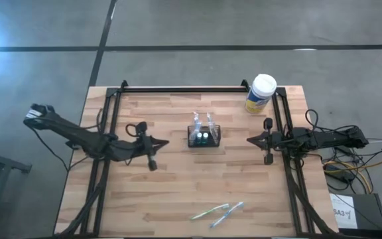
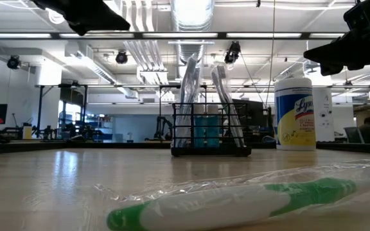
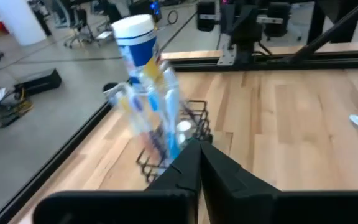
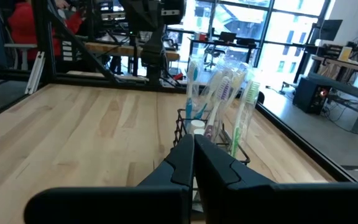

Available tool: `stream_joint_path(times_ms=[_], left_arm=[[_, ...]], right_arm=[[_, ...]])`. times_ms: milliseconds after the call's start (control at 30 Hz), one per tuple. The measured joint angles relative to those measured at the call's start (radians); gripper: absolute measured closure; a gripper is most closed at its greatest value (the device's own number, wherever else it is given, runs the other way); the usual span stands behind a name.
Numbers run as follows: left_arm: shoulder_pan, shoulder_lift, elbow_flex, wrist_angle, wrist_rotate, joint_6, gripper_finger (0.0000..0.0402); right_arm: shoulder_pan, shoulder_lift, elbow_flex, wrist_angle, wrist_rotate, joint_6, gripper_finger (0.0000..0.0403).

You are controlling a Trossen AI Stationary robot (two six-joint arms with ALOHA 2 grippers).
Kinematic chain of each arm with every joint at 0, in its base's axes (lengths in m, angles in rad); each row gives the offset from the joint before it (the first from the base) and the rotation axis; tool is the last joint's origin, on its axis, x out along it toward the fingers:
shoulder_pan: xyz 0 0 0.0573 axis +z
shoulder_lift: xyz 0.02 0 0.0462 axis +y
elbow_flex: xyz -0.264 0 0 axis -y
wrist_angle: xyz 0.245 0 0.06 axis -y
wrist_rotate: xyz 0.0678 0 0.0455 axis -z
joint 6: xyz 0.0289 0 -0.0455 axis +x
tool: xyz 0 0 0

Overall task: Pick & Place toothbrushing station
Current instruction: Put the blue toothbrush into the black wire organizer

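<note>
- The surface (image 1: 178,192) is a pale wooden top framed by dark rails, with both arms reaching in from its sides.
- The left hand (image 1: 166,142) hangs above the wood just left of centre, fingers pressed together on nothing; the right hand (image 1: 249,139) mirrors it on the other side, also pressed together and empty.
- A white-capped canister (image 1: 260,93) stands near the far right corner, well apart from the work.
- The toothbrushing station (image 1: 204,136) sits upright at the middle of the surface, between the two hands and touching neither — a black wire basket with wrapped brushes standing in it.
- It looks light and stiff, though top-heavy: the tall brushes could rock or tip if it is tilted. The thin wire rim or a side wall seems the best hold; the plastic-wrapped brushes look slippery.
- Two wrapped toothbrushes (image 1: 217,212) lie loose near the front edge.
</note>
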Motion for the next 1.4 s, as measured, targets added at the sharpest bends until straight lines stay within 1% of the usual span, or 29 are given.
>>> stream_joint_path(times_ms=[100,133,200,267,300,467,567,733,833,1000,1067,1200,1333,1400], left_arm=[[0.000,-0.056,-0.002,-0.052,-0.003,-0.044,0.0396],[0.001,-0.073,-0.008,-0.050,0.021,-0.055,0.0397],[0.009,-0.109,-0.025,-0.038,0.121,-0.031,0.0396],[0.015,-0.131,-0.059,0.028,0.225,0.012,0.0395],[0.017,-0.138,-0.086,0.068,0.255,0.025,0.0396],[0.048,-0.151,-0.229,0.281,0.316,0.047,0.0398],[0.072,-0.152,-0.327,0.394,0.378,0.051,0.0398],[0.091,-0.159,-0.492,0.673,0.391,0.062,0.0399],[0.108,-0.178,-0.561,0.773,0.390,0.089,0.0398],[0.174,-0.234,-0.610,0.781,0.385,0.098,0.0399],[0.191,-0.249,-0.614,0.781,0.385,0.131,0.0398],[0.197,-0.291,-0.615,0.781,0.385,0.221,0.0399],[0.197,-0.378,-0.622,0.772,0.384,0.279,0.0399],[0.197,-0.430,-0.628,0.731,0.384,0.305,0.0399]], right_arm=[[0.000,0.000,0.000,0.001,0.000,0.010,0.0394],[0.000,0.000,0.000,0.001,0.000,0.010,0.0394],[0.000,0.000,0.000,0.001,0.000,0.010,0.0394],[0.000,0.000,0.000,0.001,0.000,0.010,0.0394],[0.000,0.000,-0.001,0.002,0.000,0.010,0.0394],[0.000,0.000,-0.003,0.004,0.000,0.007,0.0394],[0.000,0.000,-0.006,0.016,0.000,0.012,0.0394],[0.000,0.000,-0.011,0.030,0.000,-0.002,0.0394],[0.000,0.001,-0.011,0.010,0.000,-0.026,0.0394],[0.000,0.001,-0.015,0.002,0.000,-0.028,0.0394],[0.000,0.000,-0.015,0.002,0.000,-0.038,0.0394],[0.000,0.000,-0.015,0.029,0.000,-0.088,0.0394],[0.000,-0.001,-0.015,0.050,0.000,-0.110,0.0394],[0.000,-0.001,-0.015,0.055,0.000,-0.110,0.0394]])
